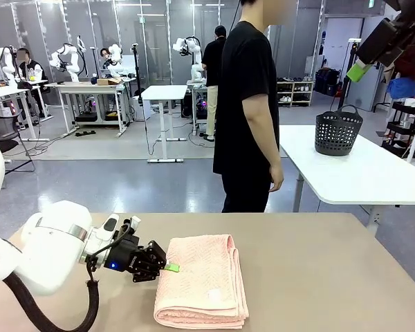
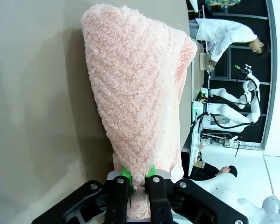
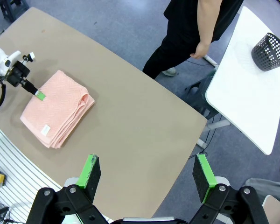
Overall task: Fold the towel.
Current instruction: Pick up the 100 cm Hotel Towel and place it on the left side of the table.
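Towel (image 1: pixel 202 280), salmon-pink: lay folded in several layers, near-left on the surface (image 1: pixel 332 277); left tool (image 1: pixel 167 267) pinched its left edge, right tool (image 3: pixel 147 173) hung spread above; folding judged largely done, release outstanding.

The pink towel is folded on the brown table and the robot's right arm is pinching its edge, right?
Not quite. It's the left gripper pinching the towel, as the front view shows. The right gripper hangs high above the table with its jaws wide open. The rest is right: the towel lies folded on the brown table.
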`<state>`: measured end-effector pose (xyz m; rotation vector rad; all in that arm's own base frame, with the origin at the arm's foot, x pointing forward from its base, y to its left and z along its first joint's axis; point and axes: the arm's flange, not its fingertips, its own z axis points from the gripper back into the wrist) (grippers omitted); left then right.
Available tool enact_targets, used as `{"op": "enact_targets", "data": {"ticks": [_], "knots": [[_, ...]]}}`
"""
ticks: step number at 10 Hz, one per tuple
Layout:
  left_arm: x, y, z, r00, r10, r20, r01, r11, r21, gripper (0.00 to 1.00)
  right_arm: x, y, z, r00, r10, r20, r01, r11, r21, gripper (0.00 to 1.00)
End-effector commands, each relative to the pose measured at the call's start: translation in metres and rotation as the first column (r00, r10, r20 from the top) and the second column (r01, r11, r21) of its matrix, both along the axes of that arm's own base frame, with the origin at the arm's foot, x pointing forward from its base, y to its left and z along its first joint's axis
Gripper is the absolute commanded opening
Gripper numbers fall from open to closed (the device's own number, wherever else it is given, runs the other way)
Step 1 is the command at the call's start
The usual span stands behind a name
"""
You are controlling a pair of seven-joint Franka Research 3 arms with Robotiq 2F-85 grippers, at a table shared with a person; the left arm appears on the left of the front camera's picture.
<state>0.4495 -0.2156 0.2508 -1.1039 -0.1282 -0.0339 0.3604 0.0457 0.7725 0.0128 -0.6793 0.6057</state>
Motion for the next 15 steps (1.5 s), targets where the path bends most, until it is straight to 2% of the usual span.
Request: {"op": "enact_targets", "data": {"ticks": [1,3,5,7,9,11,14,15], "knots": [[0.013,0.034,0.029,1.000,-0.020,-0.007,0.020,1.000,-0.019,0.12,-0.001,-0.001,-0.001,1.000,-0.003,0.001,0.003,1.000,-0.002,1.00],[0.023,0.082,0.057,1.000,-0.017,-0.016,0.016,1.000,-0.022,0.12,-0.001,-0.001,-0.001,1.000,-0.003,0.001,0.003,1.000,-0.002,1.00],[0.029,0.126,0.074,1.000,-0.013,-0.012,0.013,0.999,0.049,0.12,-0.001,-0.001,-0.001,1.000,-0.003,0.001,0.003,1.000,-0.002,1.00],[0.034,0.191,0.085,1.000,-0.003,-0.004,0.004,0.994,0.107,0.12,-0.001,-0.001,-0.001,1.000,-0.003,0.001,0.003,1.000,-0.002,1.00],[0.034,0.248,0.083,1.000,0.025,-0.001,-0.025,0.985,0.169,0.12,-0.001,-0.001,-0.001,1.000,-0.003,0.001,0.003,1.000,-0.002,1.00],[0.029,0.310,0.092,1.000,0.025,0.019,-0.028,0.984,0.175,0.12,-0.001,-0.001,-0.001,1.000,-0.003,0.001,0.003,1.000,-0.002,1.00],[0.028,0.384,0.087,0.999,0.021,0.044,-0.032,0.967,0.255,0.12,-0.001,-0.001,-0.001,1.000,-0.003,0.001,0.003,1.000,-0.002,1.00],[0.029,0.406,0.083,0.997,0.053,0.053,-0.067,0.952,0.298,0.12,-0.001,-0.001,-0.001,1.000,-0.003,0.001,0.003,1.000,-0.002,1.00]]}}
